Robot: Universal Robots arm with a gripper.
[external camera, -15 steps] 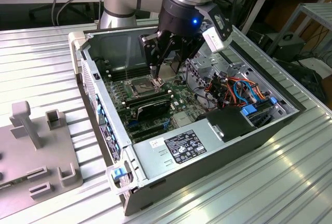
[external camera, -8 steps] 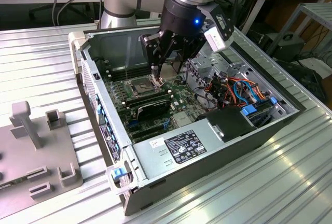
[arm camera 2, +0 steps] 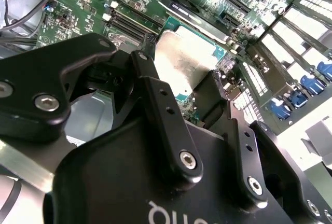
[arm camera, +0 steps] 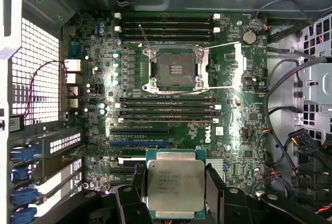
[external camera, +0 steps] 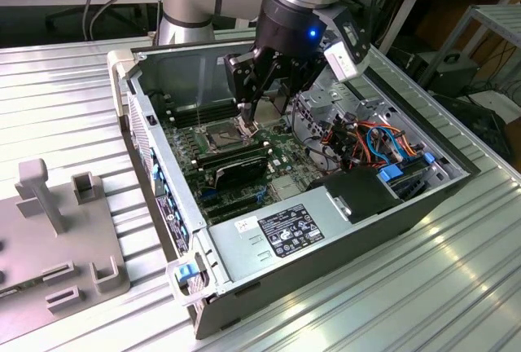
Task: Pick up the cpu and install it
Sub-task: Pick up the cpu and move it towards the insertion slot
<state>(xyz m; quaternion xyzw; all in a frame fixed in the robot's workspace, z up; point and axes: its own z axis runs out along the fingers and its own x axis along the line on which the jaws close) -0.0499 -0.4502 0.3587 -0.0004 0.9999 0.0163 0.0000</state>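
Ribbed metal bench (external camera: 456, 287), open PC case (external camera: 366, 246): gripper (arm camera: 175, 195) pinches cpu (arm camera: 175, 180) flat by edges; empty socket (arm camera: 176, 68) sits past RAM slots (arm camera: 166, 107), not underneath.

**Cpu clamped in gripper above board**

Small flat square cpu (arm camera: 175, 185) with a silvery-grey metal top and thin green rim. It lies flat, metal top facing the first wrist view, and is held by two opposite edges between the black gripper (arm camera: 175, 192) fingers, above the green motherboard (arm camera: 233, 130).
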